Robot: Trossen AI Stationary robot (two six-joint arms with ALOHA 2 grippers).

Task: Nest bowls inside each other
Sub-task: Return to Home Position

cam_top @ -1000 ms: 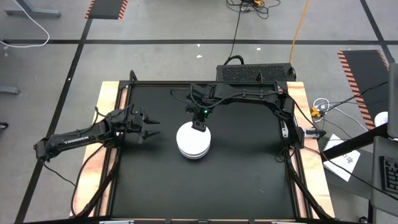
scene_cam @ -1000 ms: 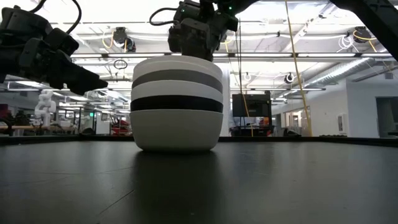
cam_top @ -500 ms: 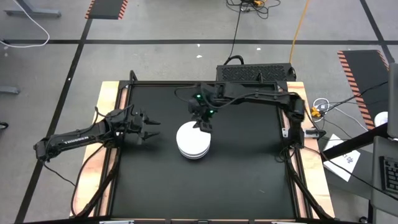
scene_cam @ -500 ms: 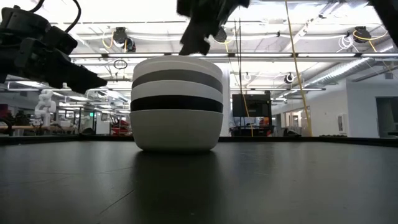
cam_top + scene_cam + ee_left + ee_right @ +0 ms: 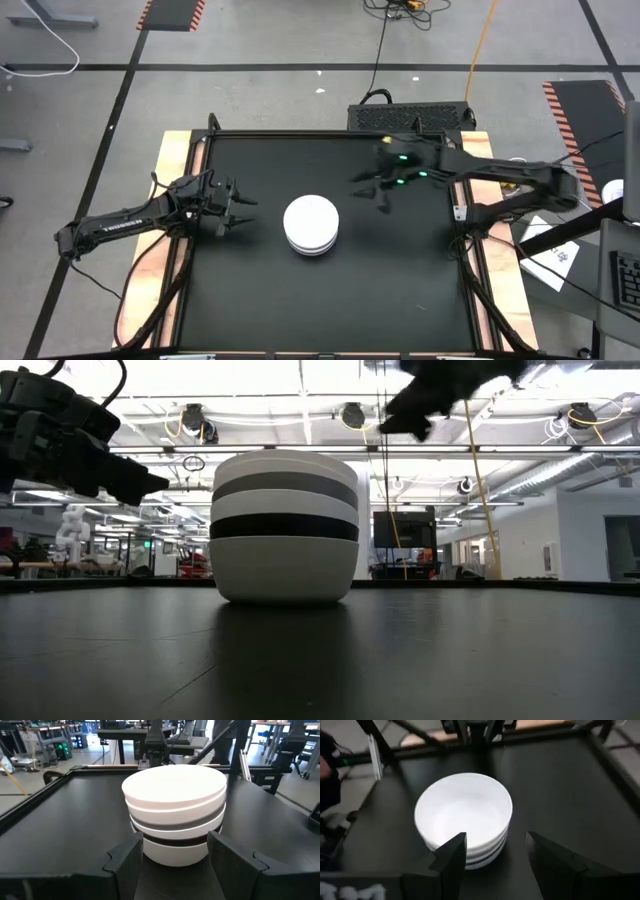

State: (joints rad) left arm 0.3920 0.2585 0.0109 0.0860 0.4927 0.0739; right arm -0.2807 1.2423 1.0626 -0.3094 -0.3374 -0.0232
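Note:
The bowls stand nested in one stack at the middle of the black table, bottom bowl on the mat. In the low view the stack shows white, grey, white, black and white bands. My left gripper is open, hovering left of the stack, fingers pointing at it; its wrist view shows the stack just beyond the fingers. My right gripper is open, raised to the right of the stack and apart from it, seen high in the low view.
A raised black frame edges the mat, with wooden borders outside it. A black box sits beyond the far edge. Cables and papers lie to the right of the table. Bare mat surrounds the stack on all sides.
My right gripper has risen from over the stack's far rim and swung away toward the table's right edge. The stack of bowls has stayed where it was.

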